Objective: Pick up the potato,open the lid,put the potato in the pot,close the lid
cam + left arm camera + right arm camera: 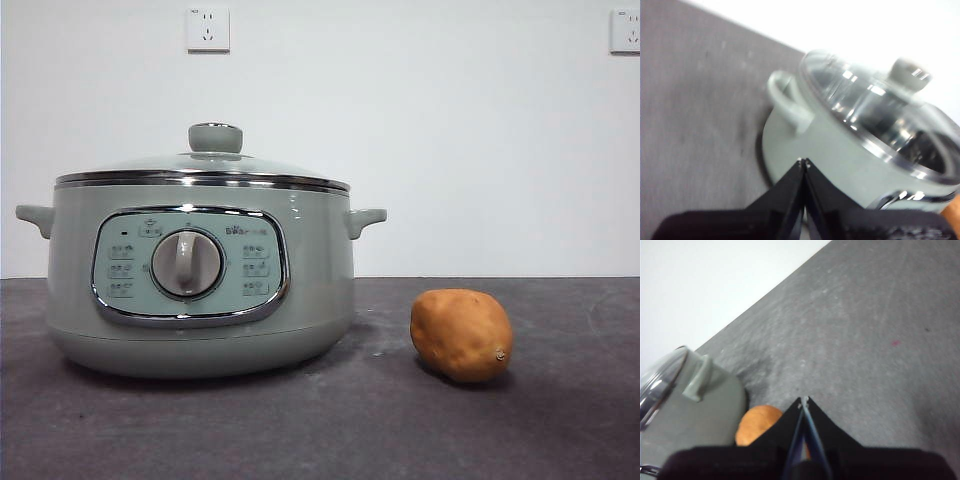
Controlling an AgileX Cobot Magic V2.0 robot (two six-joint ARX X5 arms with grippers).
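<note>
The round orange-brown potato [461,335] should be gripped across its middle once the pressed-together right gripper [804,400] is spread wide.

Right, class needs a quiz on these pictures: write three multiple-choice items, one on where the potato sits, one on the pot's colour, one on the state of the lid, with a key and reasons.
1. Where is the potato?
A. On the table beside the pot
B. Inside the pot
C. On top of the lid

2. What colour is the pot?
A. Red
B. Pale green
C. Black

3. What state is the lid in?
A. Lying on the table
B. Held up by a gripper
C. Closed on the pot

Key:
1 A: the potato lies on the dark table, apart from the pot, on the side of its right handle.
2 B: the pot's body and handles are pale sage green.
3 C: the lid rests on the pot's rim, and both the left gripper and the right gripper have shut jaws holding nothing.
</note>
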